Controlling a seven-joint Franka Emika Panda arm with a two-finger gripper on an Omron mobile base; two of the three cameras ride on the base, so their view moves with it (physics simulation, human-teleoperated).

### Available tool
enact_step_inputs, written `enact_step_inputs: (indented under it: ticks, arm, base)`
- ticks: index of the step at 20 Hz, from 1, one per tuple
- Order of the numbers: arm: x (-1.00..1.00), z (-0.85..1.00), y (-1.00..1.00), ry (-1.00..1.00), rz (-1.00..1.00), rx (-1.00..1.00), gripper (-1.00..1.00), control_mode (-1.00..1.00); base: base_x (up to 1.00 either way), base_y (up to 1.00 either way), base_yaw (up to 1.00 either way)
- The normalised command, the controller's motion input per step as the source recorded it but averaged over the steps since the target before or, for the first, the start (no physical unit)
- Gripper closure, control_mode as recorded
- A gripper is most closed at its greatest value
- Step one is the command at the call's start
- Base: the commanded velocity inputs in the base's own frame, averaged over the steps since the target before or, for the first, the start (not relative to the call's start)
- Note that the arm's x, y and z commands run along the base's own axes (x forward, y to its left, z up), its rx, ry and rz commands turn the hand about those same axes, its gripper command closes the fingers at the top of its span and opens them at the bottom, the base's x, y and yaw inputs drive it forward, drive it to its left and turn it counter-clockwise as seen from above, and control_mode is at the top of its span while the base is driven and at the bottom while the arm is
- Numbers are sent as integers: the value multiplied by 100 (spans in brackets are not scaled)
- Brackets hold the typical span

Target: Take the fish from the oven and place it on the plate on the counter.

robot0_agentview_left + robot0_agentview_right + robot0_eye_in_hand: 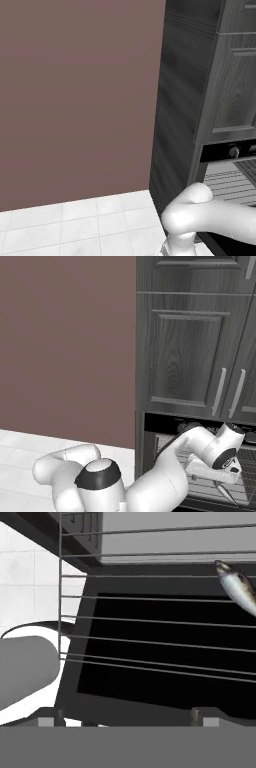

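Your hand (125, 716) is released; fish (239, 587) lies ahead-right of it on the rack (150, 619) (long axis slanting away rightward).

Silvery fish (238, 586) lies on oven (200, 456) rack (150, 622).

Silvery speckled fish (237, 587), black oven (165, 647) door, dark grey wood-grain cupboards (190, 356), mauve wall (75, 100)

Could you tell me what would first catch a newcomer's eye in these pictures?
Probably the silvery fish lying on the wire rack at the upper right of the hand view, above the black open oven door. Next, the white arm reaching into the oven below dark wood cupboards.
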Motion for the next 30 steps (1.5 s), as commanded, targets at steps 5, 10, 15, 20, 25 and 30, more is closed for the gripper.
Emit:
enact_step_inputs:
  ticks: [5, 10, 15, 20, 25, 30]
  arm:
    - [20, -30, -47, 0, 14, 0, -100, -100]
    - [16, -35, -28, -5, 0, 0, -100, -100]
    - [25, -36, -7, -13, 0, 0, -100, -100]
    - [35, -42, -3, -7, 0, 0, -100, -100]
    - [11, -28, 0, 0, 0, 0, -100, -100]
    - [0, -24, -4, 0, 0, 0, -100, -100]
  base:
    - [0, 0, 0]
    - [0, 0, 0]
    - [0, 0, 0]
    - [0, 0, 0]
    - [0, 0, 0]
    - [0, 0, 0]
